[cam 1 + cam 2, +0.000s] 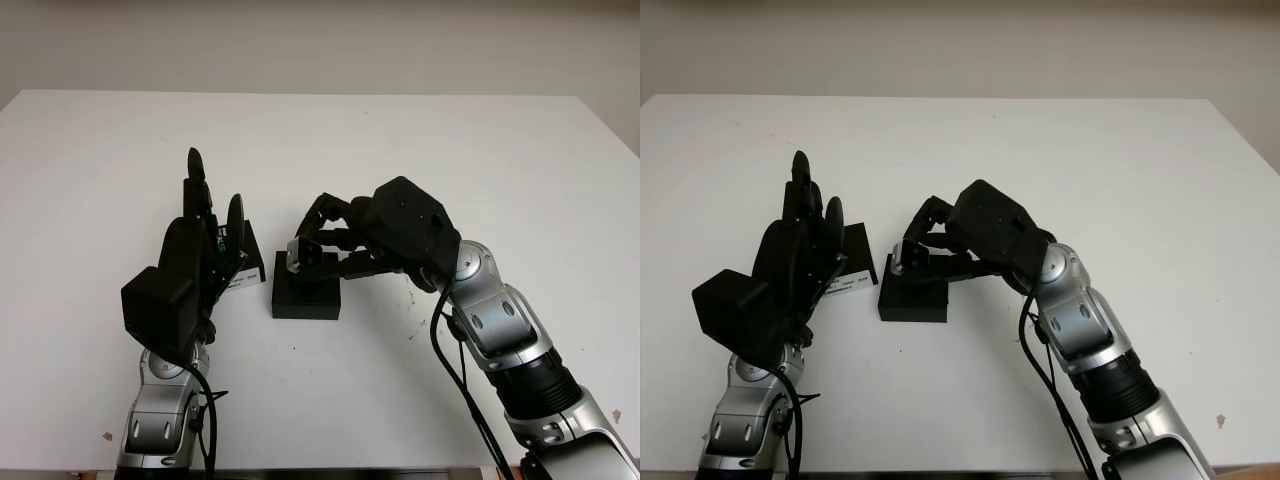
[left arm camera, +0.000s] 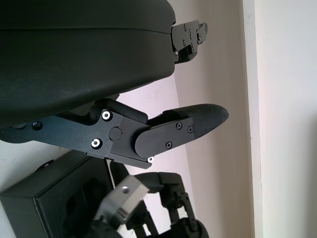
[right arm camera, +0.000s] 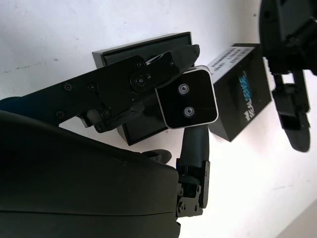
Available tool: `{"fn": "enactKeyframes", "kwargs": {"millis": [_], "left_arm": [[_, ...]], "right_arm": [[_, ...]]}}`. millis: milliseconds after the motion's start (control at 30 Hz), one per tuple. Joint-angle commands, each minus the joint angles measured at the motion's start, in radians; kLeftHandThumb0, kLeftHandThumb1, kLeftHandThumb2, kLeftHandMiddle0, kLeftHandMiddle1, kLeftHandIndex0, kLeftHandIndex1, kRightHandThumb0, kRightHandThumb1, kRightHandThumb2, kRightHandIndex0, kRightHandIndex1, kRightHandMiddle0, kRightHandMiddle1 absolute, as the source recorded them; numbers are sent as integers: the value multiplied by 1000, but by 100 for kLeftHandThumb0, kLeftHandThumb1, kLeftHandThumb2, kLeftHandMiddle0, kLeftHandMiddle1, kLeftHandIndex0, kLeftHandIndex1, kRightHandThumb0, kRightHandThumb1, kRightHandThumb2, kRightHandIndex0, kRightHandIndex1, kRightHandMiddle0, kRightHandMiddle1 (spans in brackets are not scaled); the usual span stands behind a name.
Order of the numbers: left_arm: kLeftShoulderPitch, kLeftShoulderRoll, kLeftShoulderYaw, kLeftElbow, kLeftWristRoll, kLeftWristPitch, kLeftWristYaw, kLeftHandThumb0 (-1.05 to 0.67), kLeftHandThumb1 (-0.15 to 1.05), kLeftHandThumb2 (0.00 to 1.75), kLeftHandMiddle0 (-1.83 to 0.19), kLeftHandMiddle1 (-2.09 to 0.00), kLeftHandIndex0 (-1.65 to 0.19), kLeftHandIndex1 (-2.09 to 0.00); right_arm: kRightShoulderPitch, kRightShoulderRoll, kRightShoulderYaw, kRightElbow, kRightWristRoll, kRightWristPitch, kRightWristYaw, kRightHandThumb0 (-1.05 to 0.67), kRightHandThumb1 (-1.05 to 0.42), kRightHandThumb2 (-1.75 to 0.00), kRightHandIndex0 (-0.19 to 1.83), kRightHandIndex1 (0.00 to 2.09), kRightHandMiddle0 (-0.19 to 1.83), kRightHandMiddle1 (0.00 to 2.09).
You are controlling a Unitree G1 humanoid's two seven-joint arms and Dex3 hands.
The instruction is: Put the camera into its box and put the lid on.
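the right hand [image 1: 335, 245] grasps the camera [image 3: 188, 97] just above the box [image 1: 305, 296], poised to lower it in; the left hand [image 1: 205, 235], released, waits beside the lid [image 3: 241, 89].

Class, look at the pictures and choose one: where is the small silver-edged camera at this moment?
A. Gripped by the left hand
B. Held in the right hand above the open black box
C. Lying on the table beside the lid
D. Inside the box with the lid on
B. The right hand grips the camera just over the open box, while the left hand is open next to the lid.
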Motion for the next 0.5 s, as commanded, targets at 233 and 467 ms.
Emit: {"fn": "enactKeyframes", "kwargs": {"millis": [233,467], "left_arm": [[6,5,2,-27,0,-2,-2,-58,105,64,19,-3,19,-2],[8,0,-3,-27,5,-2,3,-57,105,64,19,-5,19,-2]], "right_arm": [[4,-9,16,4,-31,3,8,-37,-105,-7,30,9,8,191],[16,-24,25,11,-51,-10,18,-38,-105,-8,28,7,6,197]]}}
